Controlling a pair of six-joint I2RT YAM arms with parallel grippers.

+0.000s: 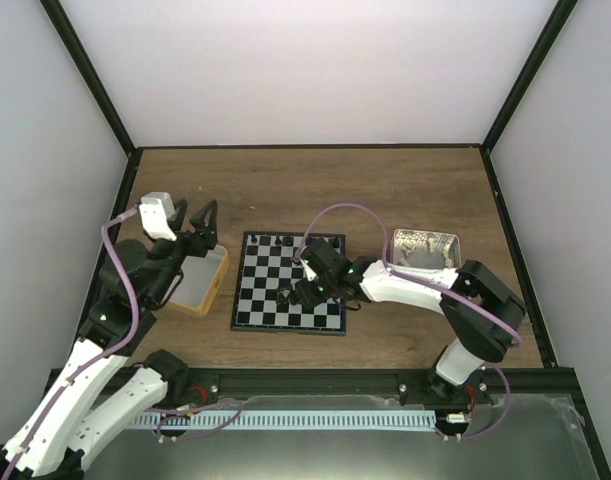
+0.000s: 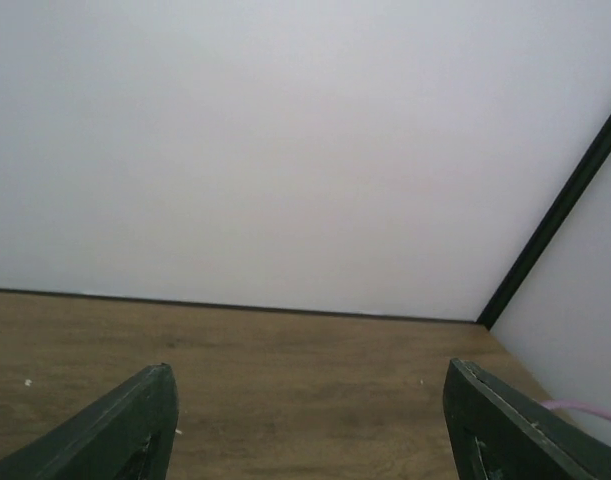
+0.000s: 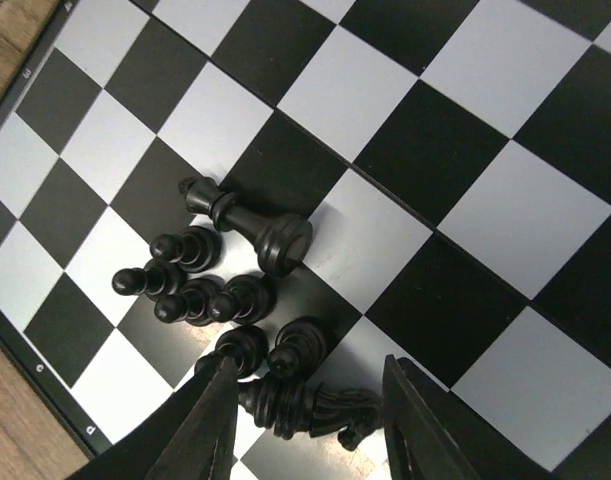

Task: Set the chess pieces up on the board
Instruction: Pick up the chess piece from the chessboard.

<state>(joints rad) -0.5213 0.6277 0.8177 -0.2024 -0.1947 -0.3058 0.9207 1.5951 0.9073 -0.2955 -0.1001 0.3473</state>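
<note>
At right gripper (image 3: 307,375): part-open, astride fallen pieces (image 3: 225,290) heaped on board (image 3: 435,120); nothing gripped yet. Risks pinching two together or scattering neighbours on closing. At left gripper (image 2: 310,368): wide, empty, off board.

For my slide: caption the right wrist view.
Open right pincer at a heap of black pieces on the board.

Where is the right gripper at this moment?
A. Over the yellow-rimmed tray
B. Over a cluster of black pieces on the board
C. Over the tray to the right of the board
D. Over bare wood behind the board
B: the right wrist view shows the right gripper hanging over a huddle of black chess pieces, several on their sides, on the board.
</note>
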